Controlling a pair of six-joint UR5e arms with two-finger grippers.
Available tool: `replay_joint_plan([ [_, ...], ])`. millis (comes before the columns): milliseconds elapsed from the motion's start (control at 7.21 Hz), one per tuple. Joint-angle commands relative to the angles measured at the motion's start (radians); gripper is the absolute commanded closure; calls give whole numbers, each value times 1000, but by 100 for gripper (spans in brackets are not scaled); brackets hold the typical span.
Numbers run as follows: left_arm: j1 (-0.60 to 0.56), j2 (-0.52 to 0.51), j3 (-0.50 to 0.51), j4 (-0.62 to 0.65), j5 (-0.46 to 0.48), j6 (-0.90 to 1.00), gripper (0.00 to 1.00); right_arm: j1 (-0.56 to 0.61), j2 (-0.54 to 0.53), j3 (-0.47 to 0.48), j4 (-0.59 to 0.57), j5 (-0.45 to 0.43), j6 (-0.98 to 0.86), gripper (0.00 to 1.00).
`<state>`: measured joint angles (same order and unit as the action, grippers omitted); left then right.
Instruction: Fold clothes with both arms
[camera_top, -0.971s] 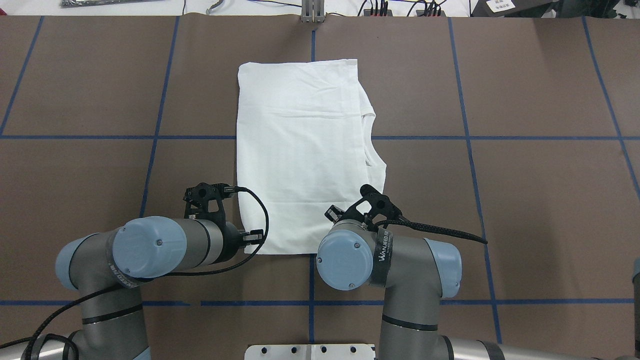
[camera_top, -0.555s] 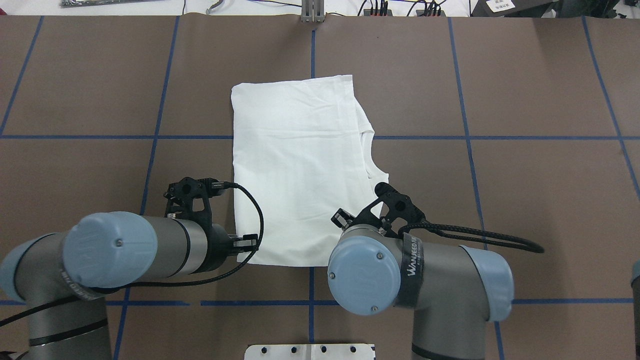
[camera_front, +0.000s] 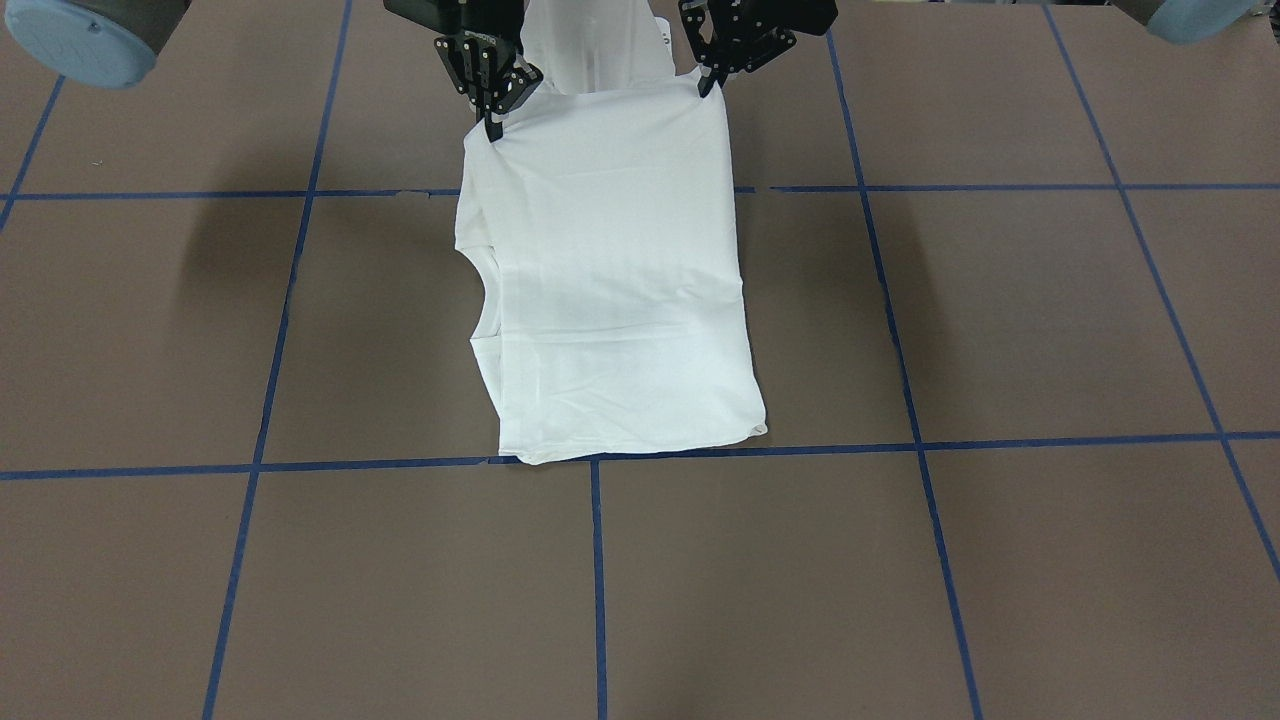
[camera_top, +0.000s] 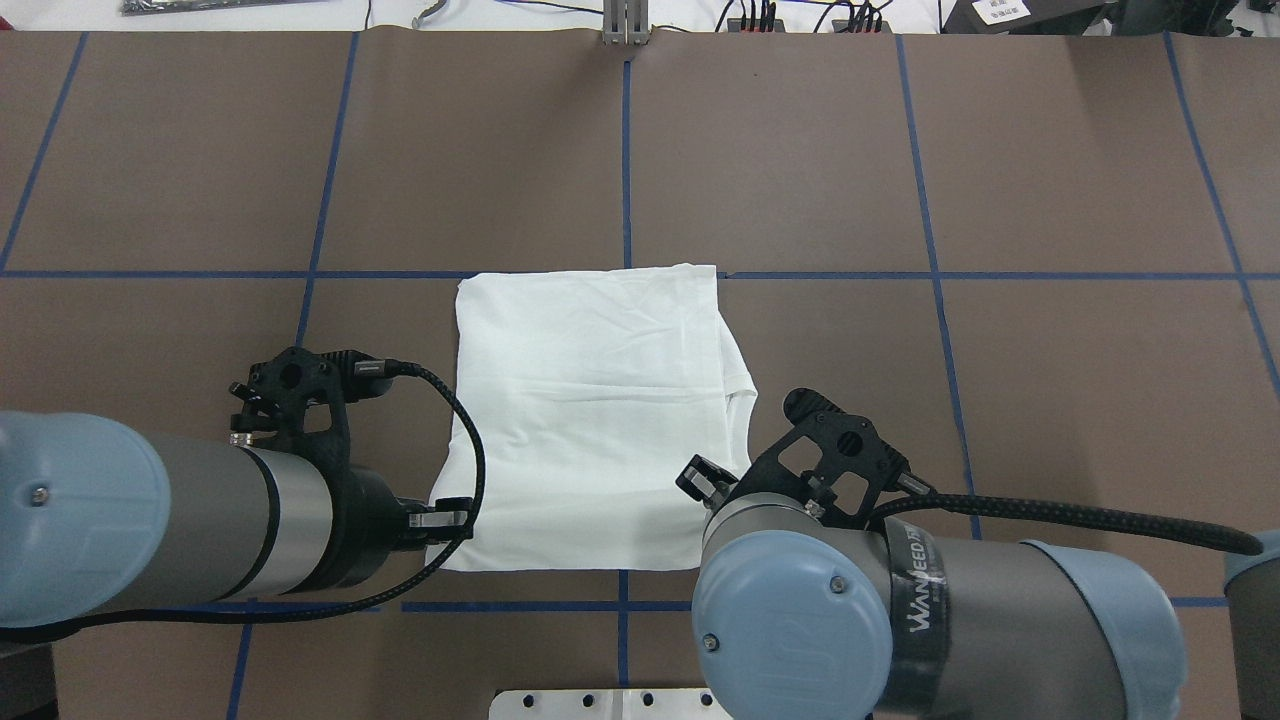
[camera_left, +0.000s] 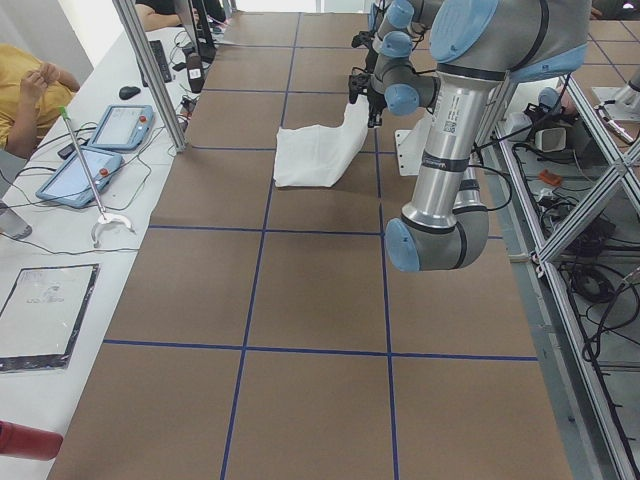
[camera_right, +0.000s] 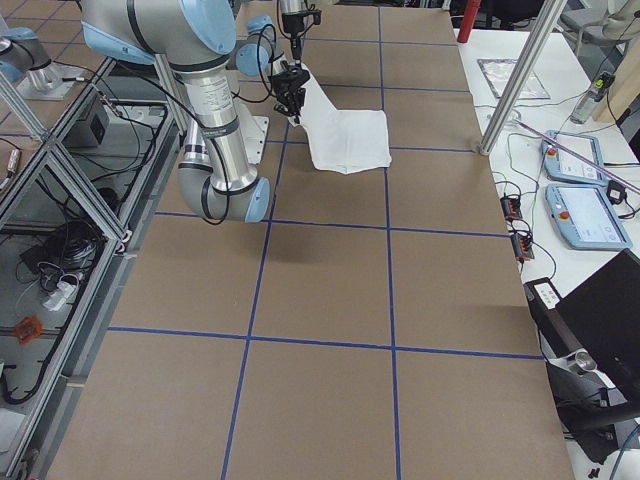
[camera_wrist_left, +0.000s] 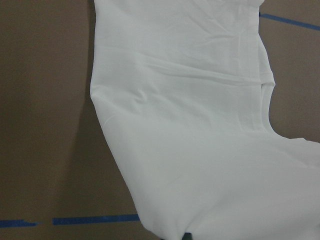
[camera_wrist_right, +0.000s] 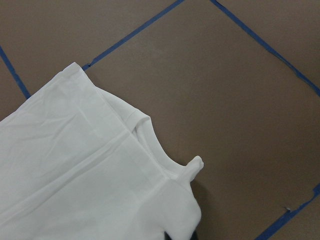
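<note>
The white T-shirt is folded into a long strip on the brown table, neck opening on my right side. Its far end lies flat; its near end is lifted. My left gripper is shut on one near corner. My right gripper is shut on the other near corner. In the overhead view the left gripper sits at the shirt's near left corner and my right wrist partly hides the right gripper. The shirt fills the left wrist view and shows in the right wrist view. Black text and label are hidden.
Blue tape lines grid the table. The white base block sits at the near edge between the arms. Control tablets and a metal post stand on the side bench. A person sits beyond.
Both arms have drawn back toward the base and risen, dragging the shirt with them. Its far edge has slid from the far row to the middle blue line.
</note>
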<state>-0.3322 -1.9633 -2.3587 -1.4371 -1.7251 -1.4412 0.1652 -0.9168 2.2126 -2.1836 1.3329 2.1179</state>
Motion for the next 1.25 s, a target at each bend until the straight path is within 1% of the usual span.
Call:
replay_joint_plan([
  [0,-103,-63,131,6,1,77,100,72,50,-152,116,-3,-71,100],
  [278,-247,-115,273,-26,-1,200,100,155,100,-285,207,-1,-159,100],
  [416,-279,-117,364,-107,1,208,100,186,120,-368,272,0,-197,100],
  [555,-304,-147,474,-173,1,211,100,221,143,-466,356,3,-222,100],
  [694,-320,-194,580,-225,1,212,100,247,160,-532,401,5,-252,100],
  [833,-323,-212,666,-300,2,231,100,261,177,-585,427,5,-266,100],
  [971,-326,-216,730,-369,6,232,100,270,206,-647,441,5,-280,100],
  [1110,-327,-241,799,-406,33,232,100,276,214,-701,485,5,-285,100],
])
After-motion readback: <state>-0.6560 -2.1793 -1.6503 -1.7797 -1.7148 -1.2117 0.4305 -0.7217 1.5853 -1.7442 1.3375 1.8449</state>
